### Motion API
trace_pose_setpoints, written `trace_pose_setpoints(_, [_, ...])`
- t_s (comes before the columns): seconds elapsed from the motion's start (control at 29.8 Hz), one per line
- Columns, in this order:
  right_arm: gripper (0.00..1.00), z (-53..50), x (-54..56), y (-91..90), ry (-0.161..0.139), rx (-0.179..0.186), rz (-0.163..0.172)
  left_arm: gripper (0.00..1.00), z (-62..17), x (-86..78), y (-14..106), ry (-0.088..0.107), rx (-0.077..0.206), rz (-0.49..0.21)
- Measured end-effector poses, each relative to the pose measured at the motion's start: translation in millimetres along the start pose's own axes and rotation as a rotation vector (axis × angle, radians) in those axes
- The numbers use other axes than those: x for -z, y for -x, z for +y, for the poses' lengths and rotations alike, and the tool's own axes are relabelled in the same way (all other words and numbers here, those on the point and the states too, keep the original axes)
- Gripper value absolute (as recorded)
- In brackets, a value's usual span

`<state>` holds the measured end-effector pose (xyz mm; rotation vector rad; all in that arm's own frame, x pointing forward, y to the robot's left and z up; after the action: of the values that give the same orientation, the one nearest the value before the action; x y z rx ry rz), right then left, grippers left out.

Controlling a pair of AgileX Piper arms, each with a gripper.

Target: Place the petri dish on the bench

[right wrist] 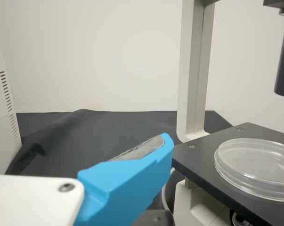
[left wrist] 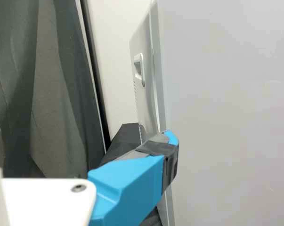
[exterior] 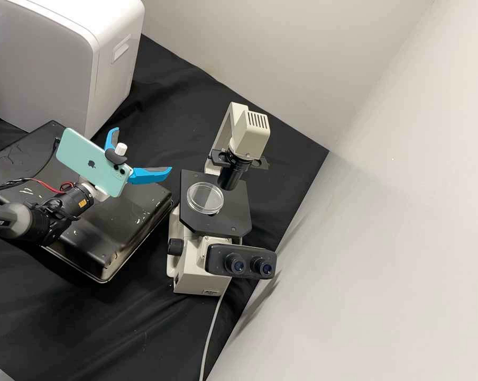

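Plainly, the round petri dish [exterior: 205, 197] lies flat, face upward, on the black microscope stage [exterior: 235, 212], while the right gripper [exterior: 141, 151] hangs beside the stage, fingers spread, holding nothing.

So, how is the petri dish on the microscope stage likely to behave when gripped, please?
The petri dish looks thin, clear: probably light but crackable if squeezed. Its smooth wall may slip; flat on the stage, tipping seems unlikely.

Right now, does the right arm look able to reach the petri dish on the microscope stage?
Probably yes: the right gripper is open beside the stage with nothing between it and the petri dish, though the condenser above may crowd a top-down grasp.
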<state>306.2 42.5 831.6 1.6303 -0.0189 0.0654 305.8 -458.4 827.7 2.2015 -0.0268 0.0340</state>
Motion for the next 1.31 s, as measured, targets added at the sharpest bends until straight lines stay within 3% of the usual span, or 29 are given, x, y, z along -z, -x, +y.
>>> trace_pose_setpoints(0.37, [1.00,0.0,0.0,0.0,0.000,0.000,0.000,1.00,0.0,0.0,0.0,0.000,0.000,0.000])
trace_pose_setpoints(0.5, [1.00,0.0,0.0,0.0,0.000,0.000,0.000,1.00,-4.3,0.8,4.5,-0.001,0.013,0.002])
trace_pose_setpoints(0.67, [1.00,0.0,0.0,0.0,0.000,0.000,0.000,1.00,-15.2,1.6,29.0,-0.002,0.063,0.004])
trace_pose_setpoints(0.91, [1.00,0.0,0.0,0.0,0.000,0.000,0.000,1.00,-26.2,-3.8,59.8,-0.005,0.069,-0.028])
trace_pose_setpoints(1.14, [1.00,0.0,0.0,0.0,0.000,0.000,0.000,1.00,-38.9,-22.8,90.9,-0.003,0.096,-0.124])
trace_pose_setpoints(1.31, [1.00,0.0,0.0,0.0,0.000,0.000,0.000,1.00,-48.9,-31.6,109.6,-0.034,0.112,-0.145])
